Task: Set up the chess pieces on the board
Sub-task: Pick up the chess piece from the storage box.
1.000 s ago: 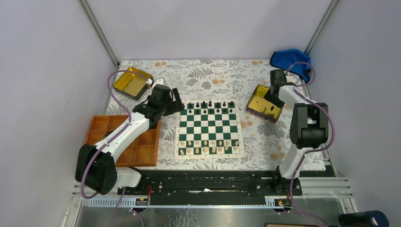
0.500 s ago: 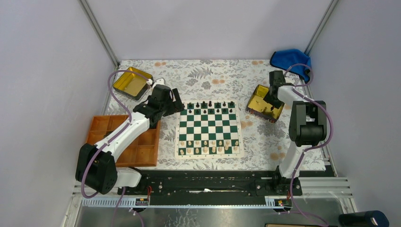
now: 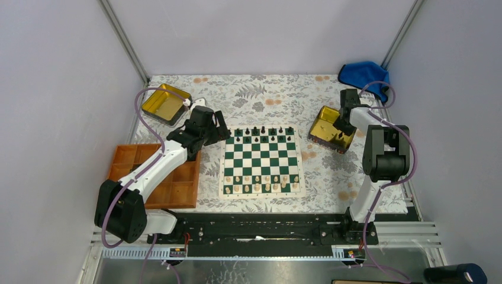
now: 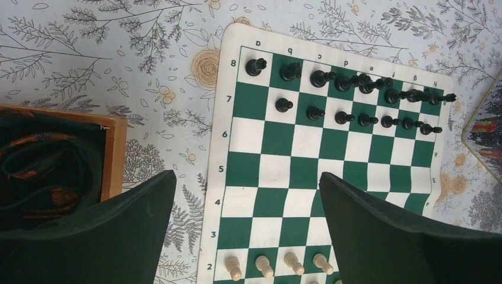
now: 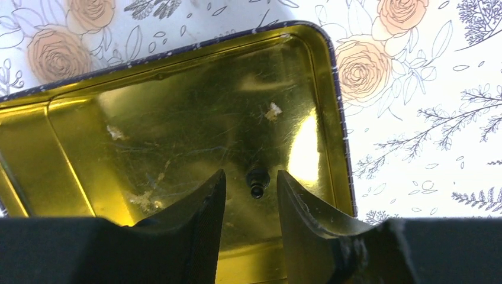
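Observation:
The board [image 3: 261, 161] lies mid-table, with black chess pieces [image 4: 349, 100] lined up along its far two rows. My left gripper [image 4: 247, 176] hangs open above the board's left edge [image 4: 214, 177], holding nothing. A single small black chess piece [image 5: 257, 181] lies on the floor of the right-hand gold tin [image 5: 177, 50]. My right gripper [image 5: 251, 174] is lowered into that tin. Its jaws stand a little apart on either side of the piece, with a narrow gap showing on each side. In the top view the right gripper [image 3: 342, 121] sits over the tin [image 3: 324, 125].
Cream pieces [image 3: 260, 183] fill the board's near rows. An orange compartment tray [image 3: 177, 189] lies at the left under my left arm, and a second gold tin [image 3: 163, 102] sits at the back left. A blue cloth [image 3: 364, 74] is bunched in the back right corner.
The right gripper's jaws have narrowed around the black piece in the tin, and its wrist shifted slightly. The left arm has not moved.

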You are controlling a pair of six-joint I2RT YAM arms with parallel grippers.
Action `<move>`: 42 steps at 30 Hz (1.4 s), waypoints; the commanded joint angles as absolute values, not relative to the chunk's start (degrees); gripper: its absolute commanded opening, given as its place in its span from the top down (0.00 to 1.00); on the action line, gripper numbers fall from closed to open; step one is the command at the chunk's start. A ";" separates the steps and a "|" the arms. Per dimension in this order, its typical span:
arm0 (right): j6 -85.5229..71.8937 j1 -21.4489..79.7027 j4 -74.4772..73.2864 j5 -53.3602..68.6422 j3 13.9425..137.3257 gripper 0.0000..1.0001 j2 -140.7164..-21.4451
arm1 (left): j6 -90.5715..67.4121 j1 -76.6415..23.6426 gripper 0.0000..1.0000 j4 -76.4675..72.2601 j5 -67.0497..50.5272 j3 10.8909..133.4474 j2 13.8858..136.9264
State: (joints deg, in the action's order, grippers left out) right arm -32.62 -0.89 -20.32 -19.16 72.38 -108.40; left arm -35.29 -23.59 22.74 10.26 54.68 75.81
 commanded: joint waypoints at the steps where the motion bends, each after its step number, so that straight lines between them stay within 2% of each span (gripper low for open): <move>1: -33.58 -1.56 -19.76 -19.30 72.57 0.57 -108.94 | -34.36 -23.47 0.01 22.72 11.77 55.46 74.98; 17: -33.73 -1.67 -19.48 -18.08 72.53 0.73 -109.56 | -34.06 -23.20 0.01 22.69 11.69 55.46 75.32; 23: -33.84 -1.67 -19.42 -17.74 72.50 0.76 -109.88 | -34.14 -23.12 0.01 22.71 11.69 55.36 75.41; 35: -34.17 -1.67 -19.52 -17.07 72.64 0.96 -109.96 | -33.97 -22.94 0.01 22.69 11.77 55.06 74.97; 42: -34.17 -1.67 -19.31 -16.36 72.55 1.00 -108.76 | -33.84 -22.94 0.01 22.74 11.78 54.93 74.41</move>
State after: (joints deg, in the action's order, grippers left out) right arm -33.30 -1.56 -19.94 -18.26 72.34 -109.45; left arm -34.98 -23.20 22.79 10.55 54.68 75.79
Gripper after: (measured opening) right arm 0.142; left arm 0.987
